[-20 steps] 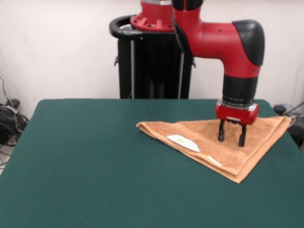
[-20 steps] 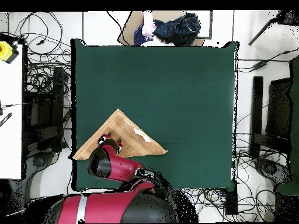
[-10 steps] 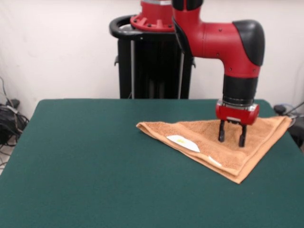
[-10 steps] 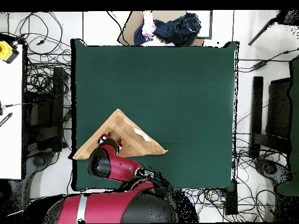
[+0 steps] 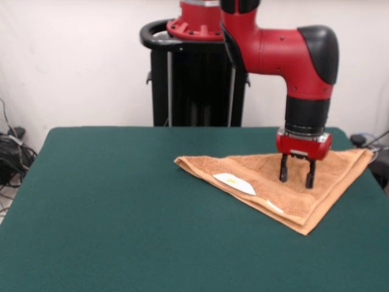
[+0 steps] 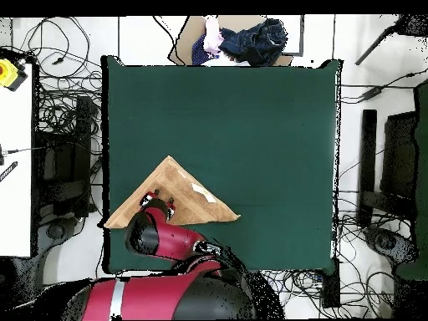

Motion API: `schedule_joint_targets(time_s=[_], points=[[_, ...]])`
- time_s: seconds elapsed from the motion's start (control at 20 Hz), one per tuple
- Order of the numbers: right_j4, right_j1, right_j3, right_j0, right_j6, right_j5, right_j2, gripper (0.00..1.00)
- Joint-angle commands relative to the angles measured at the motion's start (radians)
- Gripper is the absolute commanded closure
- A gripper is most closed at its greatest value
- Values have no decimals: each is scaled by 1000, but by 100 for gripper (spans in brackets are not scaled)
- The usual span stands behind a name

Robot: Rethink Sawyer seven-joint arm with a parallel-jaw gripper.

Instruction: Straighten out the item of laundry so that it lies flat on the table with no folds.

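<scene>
The light orange towel (image 5: 273,179) lies folded into a triangle on the right side of the dark green table (image 5: 121,207), one corner reaching the table's right edge. A white label (image 5: 234,182) shows on its top layer. My gripper (image 5: 296,177) points straight down over the towel's right half, open, with both black fingertips (image 5: 283,176) at or just above the cloth and nothing held. From overhead the towel (image 6: 180,196) sits near the table's lower left, with the gripper (image 6: 156,201) partly hidden by the red arm (image 6: 159,238).
A pile of dark clothing (image 6: 242,38) is beyond the table's far edge in the overhead view. Cables (image 6: 58,109) and equipment surround the table on the floor. The green top (image 6: 251,134) stretches wide beyond the towel.
</scene>
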Motion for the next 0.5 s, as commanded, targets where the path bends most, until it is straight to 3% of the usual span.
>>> schedule_joint_targets(time_s=[0.05, 0.5], points=[[61, 13, -147, -20, 332, -146, 82, 0], [84, 4, -165, -8, 314, -142, 64, 0]])
